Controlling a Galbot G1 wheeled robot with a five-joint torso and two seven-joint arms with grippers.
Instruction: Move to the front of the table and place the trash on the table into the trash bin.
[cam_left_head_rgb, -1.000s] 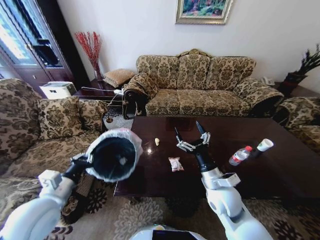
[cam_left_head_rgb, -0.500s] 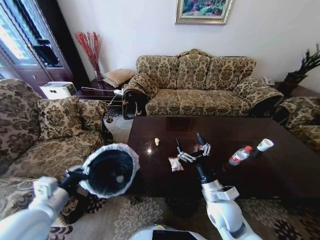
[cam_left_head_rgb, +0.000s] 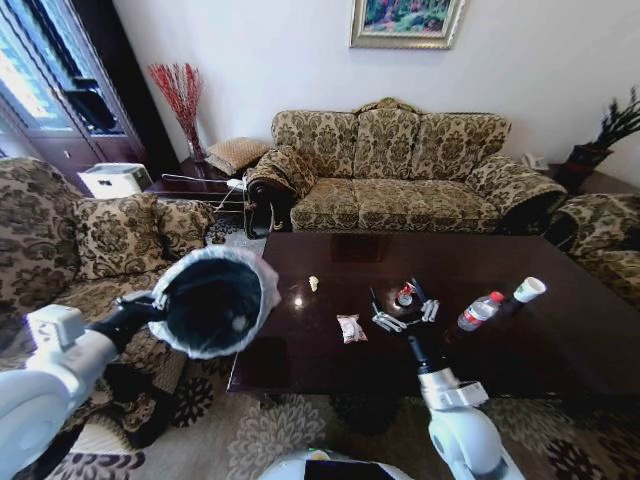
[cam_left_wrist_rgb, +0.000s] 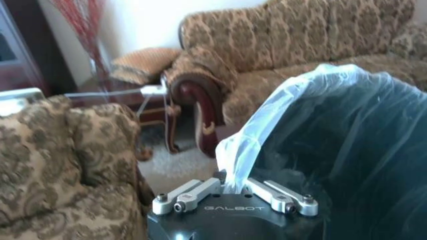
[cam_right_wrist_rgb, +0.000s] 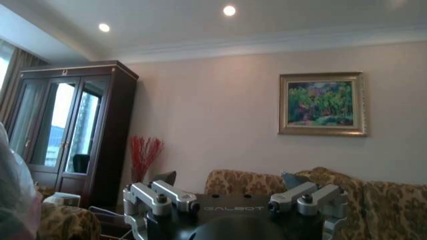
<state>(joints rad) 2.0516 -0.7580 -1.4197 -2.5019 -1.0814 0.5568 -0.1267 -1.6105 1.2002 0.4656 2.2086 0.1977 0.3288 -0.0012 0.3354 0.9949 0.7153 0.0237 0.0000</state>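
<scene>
The right gripper (cam_left_head_rgb: 405, 308) is hanging over the table (cam_left_head_rgb: 560, 350) with its fingers spread apart, a small red-and-silver crushed can (cam_left_head_rgb: 405, 296) showing between them, though contact cannot be told. Such a can is probably light and crushable, best pinched across its middle. A snack wrapper (cam_left_head_rgb: 351, 328) is lying just beside the gripper, a bottle (cam_left_head_rgb: 479, 311) and paper cup (cam_left_head_rgb: 529, 290) farther along. The left gripper (cam_left_wrist_rgb: 233, 196) is clamping the trash bin (cam_left_head_rgb: 213, 303) by its bag-covered rim, off the table's edge.
</scene>
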